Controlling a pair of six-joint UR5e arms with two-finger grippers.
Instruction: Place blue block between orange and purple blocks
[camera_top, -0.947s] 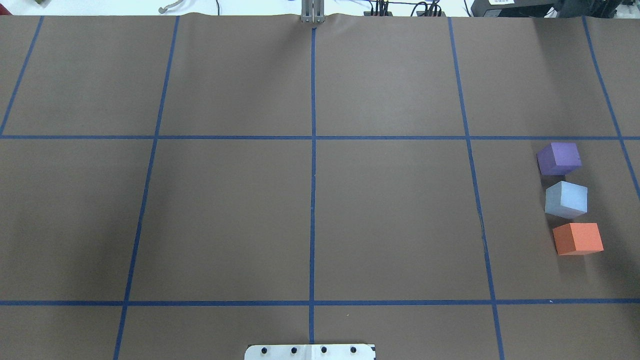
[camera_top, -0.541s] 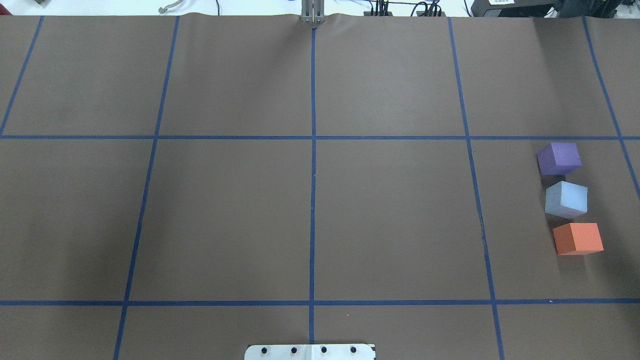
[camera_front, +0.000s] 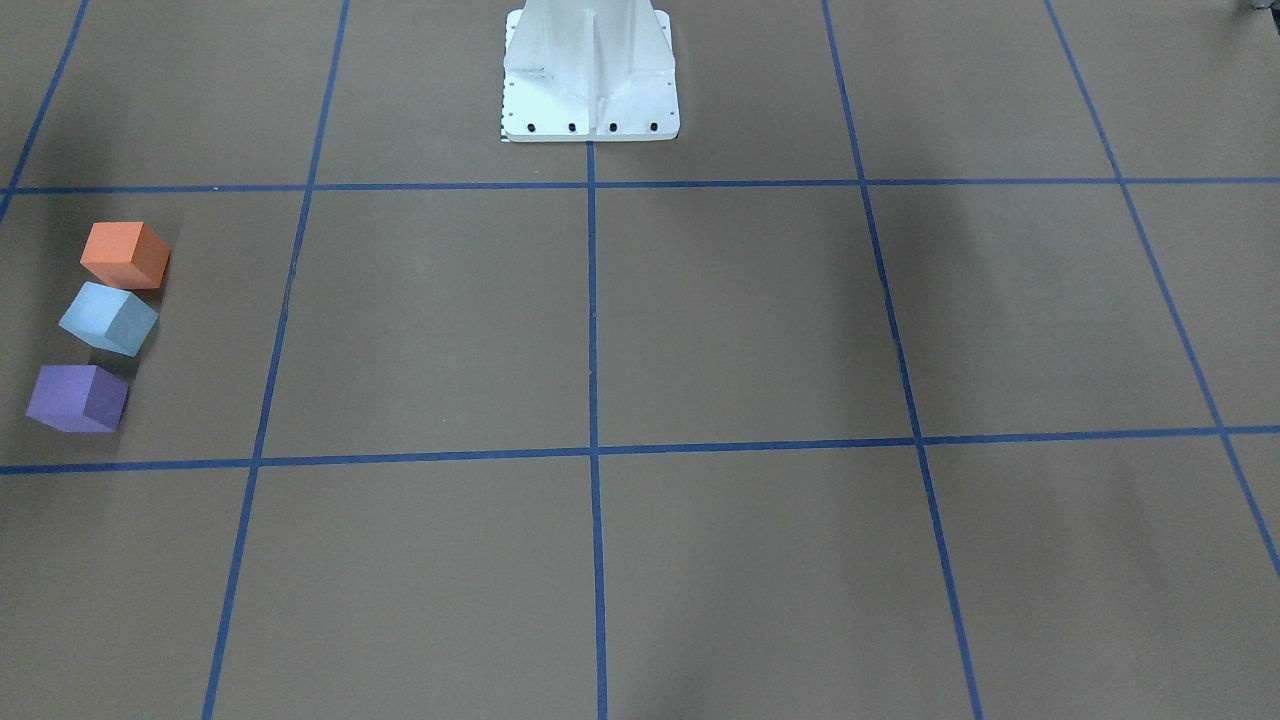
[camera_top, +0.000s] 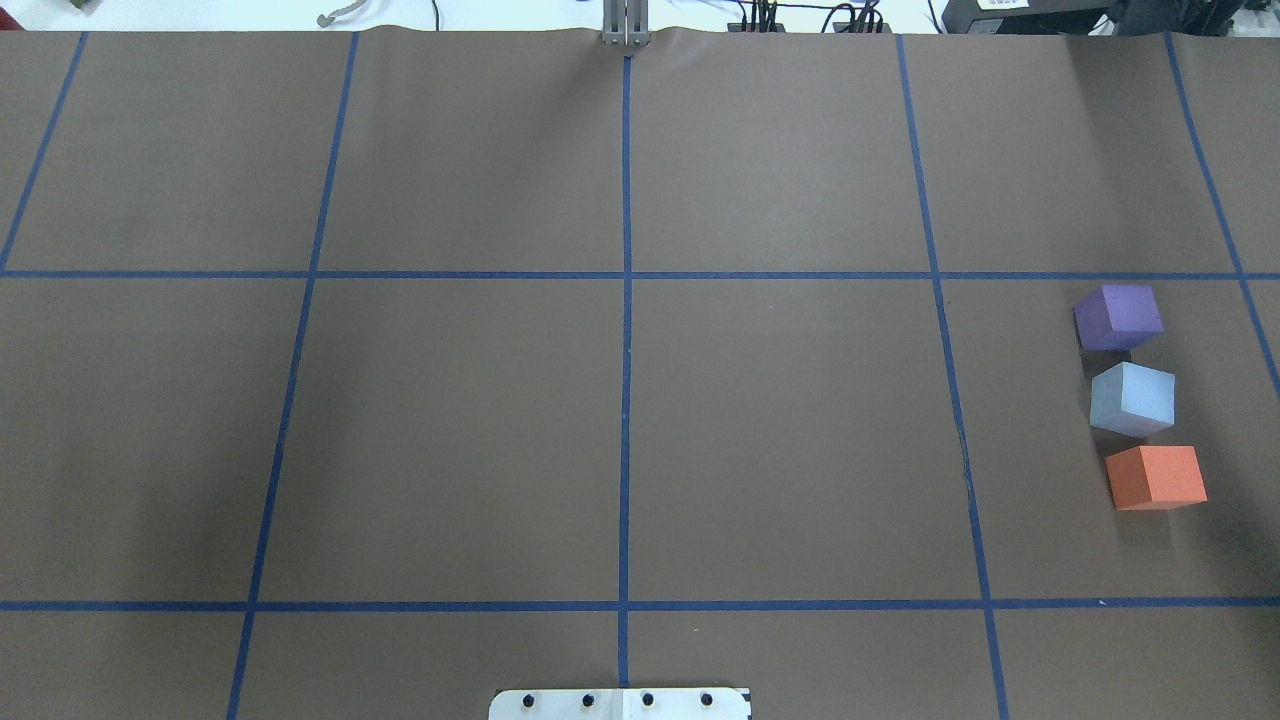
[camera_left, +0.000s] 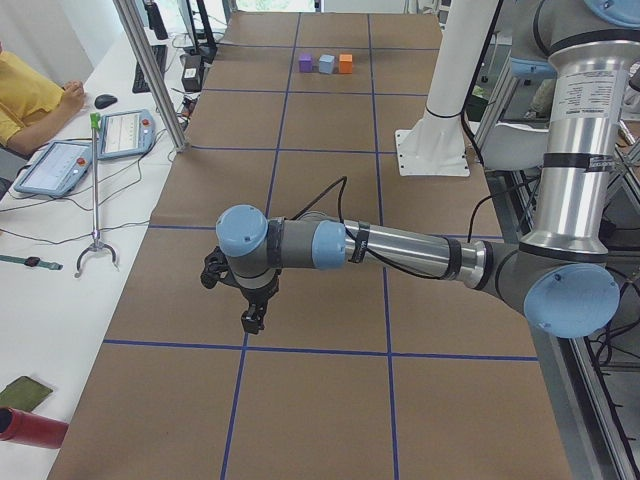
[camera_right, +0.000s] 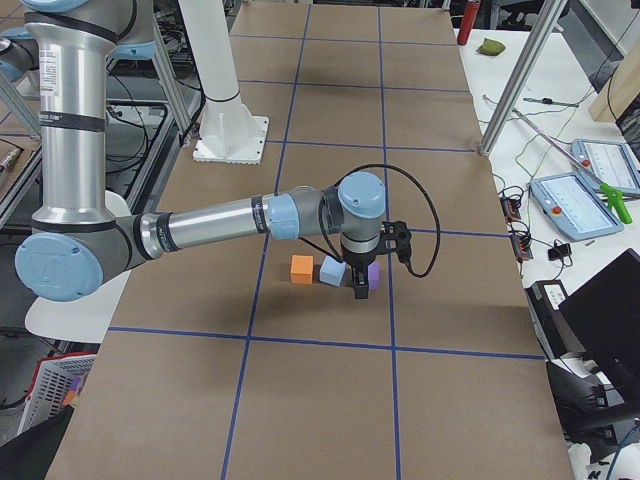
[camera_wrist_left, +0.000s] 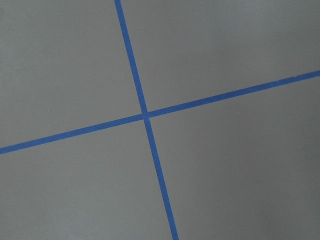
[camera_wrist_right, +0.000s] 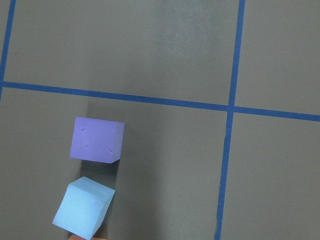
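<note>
The blue block stands on the brown table between the purple block and the orange block, in a row at the far right. It is turned a little and sits close to both. The row also shows in the front view: orange, blue, purple. My right gripper hangs above the blocks, and I cannot tell if it is open. Its wrist camera sees the purple block and the blue block. My left gripper hangs over bare table far from them; its state is unclear.
The robot's white base plate sits at the near middle edge. Blue tape lines grid the table. An operator, tablets and a metal post are beside the table in the exterior left view.
</note>
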